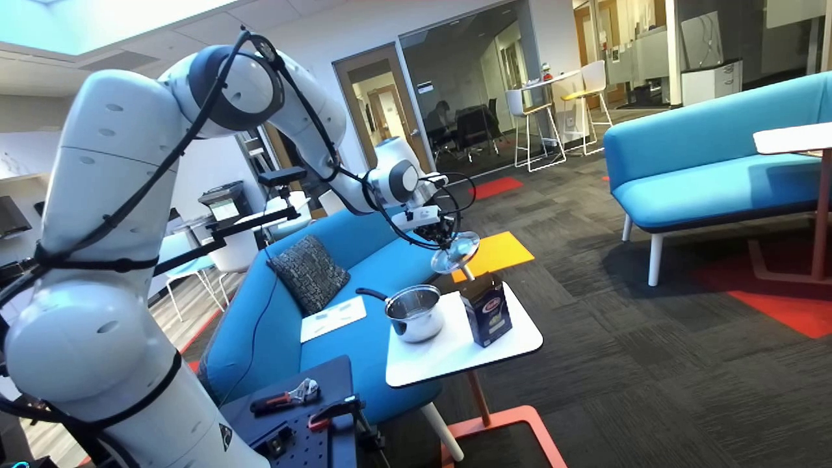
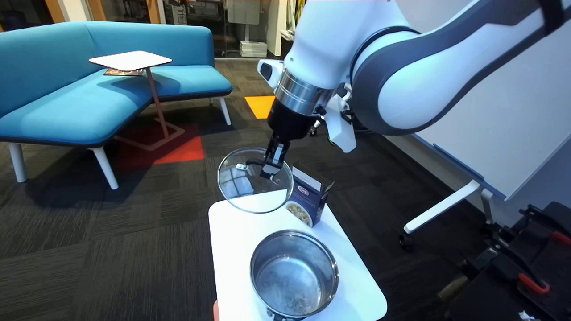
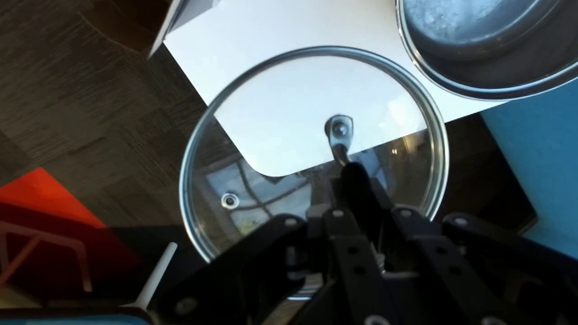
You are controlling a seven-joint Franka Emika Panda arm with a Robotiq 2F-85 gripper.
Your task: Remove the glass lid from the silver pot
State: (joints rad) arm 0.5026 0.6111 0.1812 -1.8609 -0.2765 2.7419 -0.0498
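The silver pot stands open on the white table in both exterior views; part of it shows at the upper right of the wrist view. The glass lid is in the air, apart from the pot, in both exterior views. In the wrist view the lid overlaps a table corner and the floor beyond. My gripper is shut on the lid's black handle, which also shows between the fingers in the wrist view. The gripper's fingertips are hard to make out in an exterior view.
A dark blue box stands upright with open flaps on the white table, close to the lid and beside the pot. The pot's dark handle sticks out towards a blue sofa. A black cart holds tools.
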